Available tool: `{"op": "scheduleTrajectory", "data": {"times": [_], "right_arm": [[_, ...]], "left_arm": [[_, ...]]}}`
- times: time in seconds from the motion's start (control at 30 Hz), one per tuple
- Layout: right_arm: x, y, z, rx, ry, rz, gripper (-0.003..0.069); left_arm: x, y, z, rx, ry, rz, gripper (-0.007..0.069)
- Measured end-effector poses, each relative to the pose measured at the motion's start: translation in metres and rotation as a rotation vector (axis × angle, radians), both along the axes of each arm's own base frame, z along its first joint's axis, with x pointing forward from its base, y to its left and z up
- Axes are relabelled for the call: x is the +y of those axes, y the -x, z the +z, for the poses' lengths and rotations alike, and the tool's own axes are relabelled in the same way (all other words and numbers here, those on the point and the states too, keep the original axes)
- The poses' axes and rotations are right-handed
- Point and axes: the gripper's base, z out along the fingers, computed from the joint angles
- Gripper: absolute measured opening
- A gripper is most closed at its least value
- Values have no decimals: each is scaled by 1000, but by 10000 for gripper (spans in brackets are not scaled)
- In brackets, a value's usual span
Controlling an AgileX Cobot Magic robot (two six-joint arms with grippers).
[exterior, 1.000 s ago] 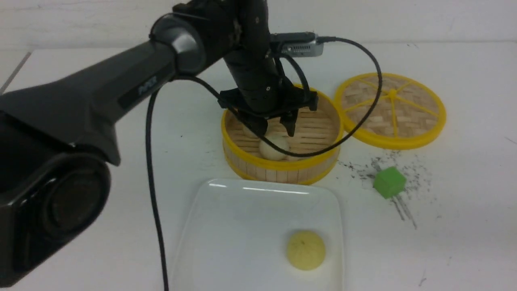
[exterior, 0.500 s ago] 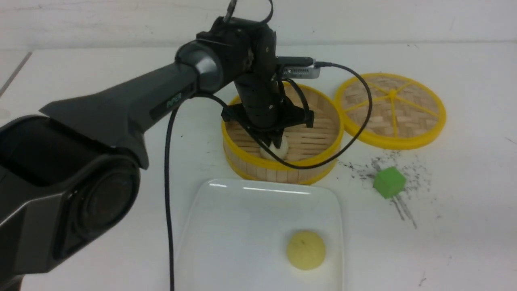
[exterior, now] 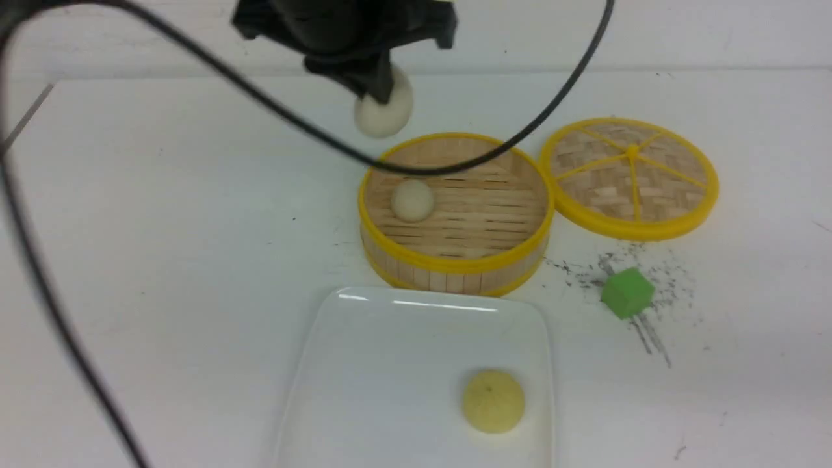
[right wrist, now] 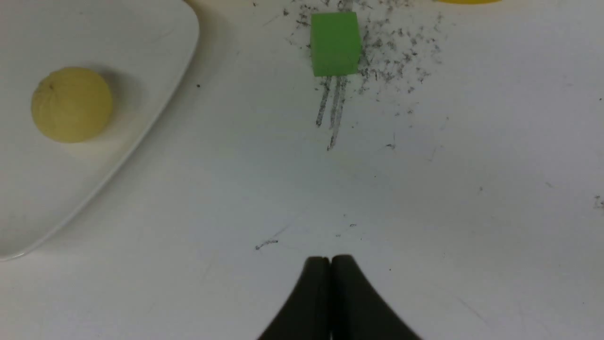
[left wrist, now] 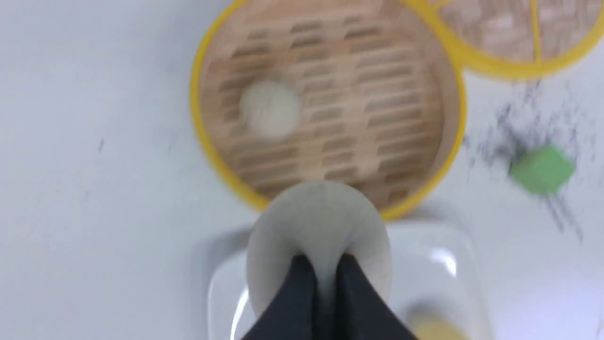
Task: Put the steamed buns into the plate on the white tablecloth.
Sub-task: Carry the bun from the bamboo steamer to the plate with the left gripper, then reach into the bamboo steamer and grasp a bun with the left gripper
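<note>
Front view: the left pincer [exterior: 379, 91] hangs high over the desk, clamped on an off-white steamed bun [exterior: 385, 109] that is lifted clear of the bamboo steamer basket [exterior: 455, 265]. A second off-white bun [exterior: 412, 199] lies on the basket's slatted floor, toward its left side. The woven lid [exterior: 629, 177] lies flat just right of the basket, their yellow rims touching or nearly so. The plate [exterior: 390, 364] sits on the white tablecloth [exterior: 162, 227] just in front of the basket, with a pale yellow bun [exterior: 493, 401] in its right part. A green cube [exterior: 626, 293] rests among dark scuff marks to the right. A black cable [exterior: 455, 166] loops across the scene.

Left wrist view: the two dark fingers [left wrist: 297, 288] pinch the off-white steamed bun [left wrist: 318, 217] from both sides. Beneath it, blurred, lie the basket and the plate's edge [left wrist: 226, 278].

Right wrist view: the right pincer [right wrist: 330, 264] has its tips pressed together, holding nothing, above bare tablecloth. The pale yellow bun [right wrist: 71, 104] sits in the plate [right wrist: 141, 47], and the green cube [right wrist: 335, 43] is well apart from the plate.
</note>
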Motion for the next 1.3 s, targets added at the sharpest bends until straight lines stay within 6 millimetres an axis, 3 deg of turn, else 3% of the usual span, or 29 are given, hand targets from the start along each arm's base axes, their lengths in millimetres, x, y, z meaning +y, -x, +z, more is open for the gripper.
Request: {"op": "scheduleTrajectory", "data": {"times": [0.03,0.23,0.33,0.43,0.63,0.77,0.87,1.0,1.1,1.3], "right_arm": [[0,0,0,0,0,0,16],[0,0,0,1,-3,0,23],[0,0,0,0,-3,0,27],[0,0,0,0,-4,0,29],[0,0,0,0,-4,0,29],[0,0,0,-1,-4,1,34],[0,0,0,-1,-4,1,36],[0,0,0,-1,-4,1,43],[0,0,0,-1,-4,0,47],[0,0,0,-1,-4,0,55]], "left_arm": [[5,8,-5,26,-11,6,26],[12,33,-109,382,-116,38,46],[9,35,-145,430,-99,37,76],[6,31,-160,424,-87,40,117],[-1,20,-184,437,-89,49,280],[-4,16,-184,420,-78,49,377],[-8,7,-166,367,-62,40,414],[-17,-15,-120,224,-19,49,433],[-27,-37,-105,159,2,81,433],[-50,-83,-115,117,-21,124,433]]}}
